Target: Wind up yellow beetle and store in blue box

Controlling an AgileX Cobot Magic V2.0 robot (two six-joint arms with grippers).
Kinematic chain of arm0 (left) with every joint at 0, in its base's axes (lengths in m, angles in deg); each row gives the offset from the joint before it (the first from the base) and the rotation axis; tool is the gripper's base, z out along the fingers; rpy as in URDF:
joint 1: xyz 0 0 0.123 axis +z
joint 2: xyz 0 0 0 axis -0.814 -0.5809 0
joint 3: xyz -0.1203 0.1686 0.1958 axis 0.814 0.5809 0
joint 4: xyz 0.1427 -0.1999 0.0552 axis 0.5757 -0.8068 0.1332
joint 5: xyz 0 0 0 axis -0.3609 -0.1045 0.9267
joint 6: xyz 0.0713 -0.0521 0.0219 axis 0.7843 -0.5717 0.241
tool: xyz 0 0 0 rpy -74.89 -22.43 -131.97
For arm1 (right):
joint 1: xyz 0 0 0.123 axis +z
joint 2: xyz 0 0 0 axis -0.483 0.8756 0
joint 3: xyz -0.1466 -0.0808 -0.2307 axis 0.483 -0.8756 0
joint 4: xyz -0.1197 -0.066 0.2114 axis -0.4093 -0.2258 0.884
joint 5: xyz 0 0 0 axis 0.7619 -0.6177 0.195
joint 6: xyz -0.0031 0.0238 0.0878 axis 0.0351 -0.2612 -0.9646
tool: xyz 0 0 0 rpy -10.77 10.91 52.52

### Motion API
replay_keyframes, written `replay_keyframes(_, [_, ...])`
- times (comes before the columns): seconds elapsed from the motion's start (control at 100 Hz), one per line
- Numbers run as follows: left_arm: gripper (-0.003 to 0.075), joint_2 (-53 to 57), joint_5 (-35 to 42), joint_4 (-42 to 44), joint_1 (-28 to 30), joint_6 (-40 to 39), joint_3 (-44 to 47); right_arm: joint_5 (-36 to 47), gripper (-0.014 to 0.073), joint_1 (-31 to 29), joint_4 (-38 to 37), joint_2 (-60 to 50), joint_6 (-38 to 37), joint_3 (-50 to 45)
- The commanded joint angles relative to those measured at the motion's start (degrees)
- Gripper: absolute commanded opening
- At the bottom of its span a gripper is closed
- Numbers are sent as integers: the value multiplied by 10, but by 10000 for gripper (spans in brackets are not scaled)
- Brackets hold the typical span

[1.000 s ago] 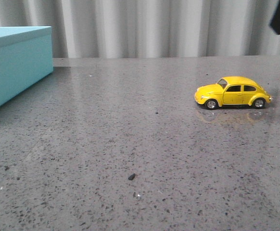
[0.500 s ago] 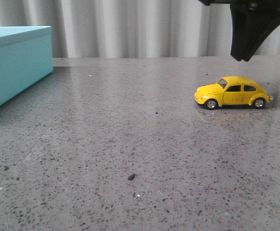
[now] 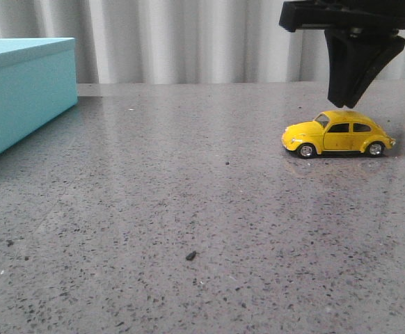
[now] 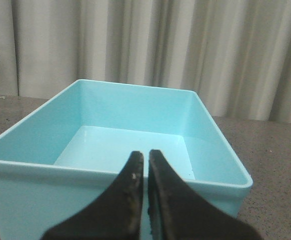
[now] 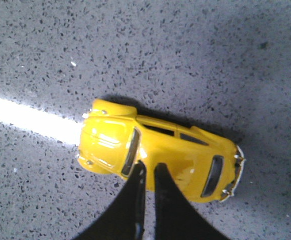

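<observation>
Yellow beetle point(image 3: 337, 134) was overhung by the nearly closed right pincer point(image 3: 346, 104), which would need widening before the roof could be straddled squarely.

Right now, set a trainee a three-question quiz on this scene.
1. True or false: the blue box has a lid on it.
2. Which is directly above the yellow beetle? A) left gripper B) right gripper C) nothing
3. Fill in: the fingers of both grippers are nearly ____.

Key:
1. False; the left wrist view shows it open, and nothing is seen inside.
2. B; its tips hover just over the roof.
3. Closed; only a thin gap shows.
</observation>
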Motion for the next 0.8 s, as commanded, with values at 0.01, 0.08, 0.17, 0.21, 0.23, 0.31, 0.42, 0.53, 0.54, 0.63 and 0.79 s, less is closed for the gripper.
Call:
replay_keyframes(0.01, [-21, -11, 43, -5, 0, -5, -20, 17, -41, 1, 5, -18, 0, 20])
replay_keyframes(0.08, [-21, -11, 43, -5, 0, -5, -20, 17, -41, 1, 5, -15, 0, 20])
replay_keyframes(0.17, [-21, -11, 43, -5, 0, -5, -20, 17, -41, 1, 5, -12, 0, 20])
replay_keyframes(0.21, [-21, -11, 43, -5, 0, -5, -20, 17, -41, 1, 5, -12, 0, 20])
replay_keyframes(0.23, [-21, -11, 43, -5, 0, -5, -20, 16, -41, 1, 5, -12, 0, 20])
replay_keyframes(0.31, [-21, -11, 43, -5, 0, -5, -20, 15, -41, 0, 5, -12, 0, 20])
replay_keyframes(0.42, [-21, -11, 43, -5, 0, -5, -20, 15, -41, 0, 5, -12, 0, 20])
replay_keyframes(0.53, [-21, -11, 43, -5, 0, -5, -20, 18, -41, 0, 5, -9, 0, 20])
replay_keyframes(0.54, [-21, -11, 43, -5, 0, -5, -20, 18, -41, 0, 5, -10, 0, 20])
replay_keyframes(0.63, [-21, -11, 43, -6, 0, -5, -20, 12, -41, 0, 5, -4, 0, 20])
replay_keyframes(0.79, [-21, -11, 43, -18, 0, -5, -20, 8, -41, 0, 5, 0, 0, 20])
